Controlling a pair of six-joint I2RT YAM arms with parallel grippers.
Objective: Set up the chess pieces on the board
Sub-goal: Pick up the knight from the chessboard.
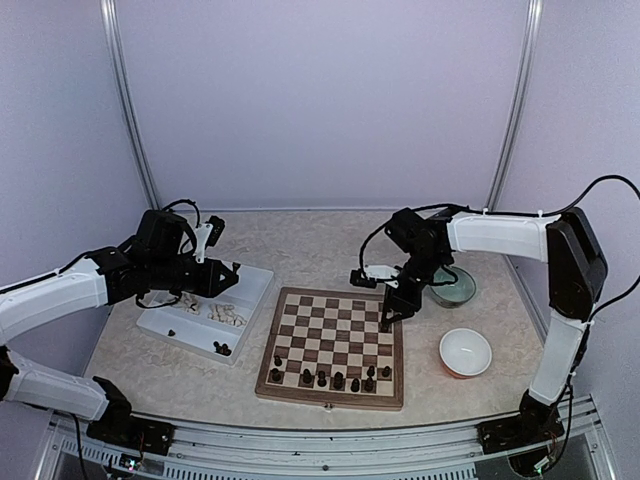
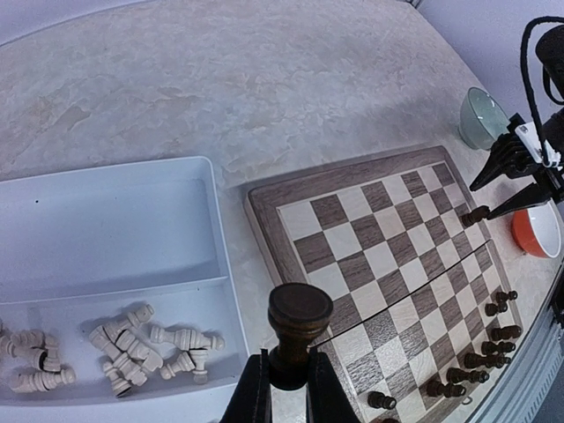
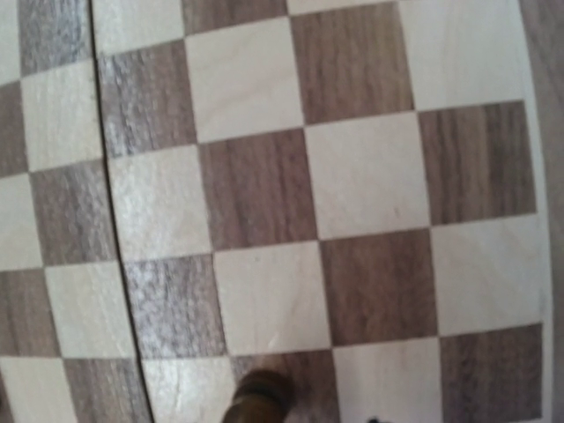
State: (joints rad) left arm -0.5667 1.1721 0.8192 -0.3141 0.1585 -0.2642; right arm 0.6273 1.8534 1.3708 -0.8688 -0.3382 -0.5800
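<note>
Dark chess piece [image 2: 298, 322] clamped in left end effector [image 2: 288, 366]; right end effector [image 2: 483, 201] open over another piece [image 2: 476, 214] on the board [image 2: 388, 264].

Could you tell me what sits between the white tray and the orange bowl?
The chessboard, with a few dark pieces on it, as the top view shows.

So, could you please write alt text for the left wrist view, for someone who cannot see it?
The left pincer grips a dark chess piece close to the camera. Beneath it, pale pieces lie toppled in a white tray, and the chessboard beside it has dark pieces along one edge.
</note>
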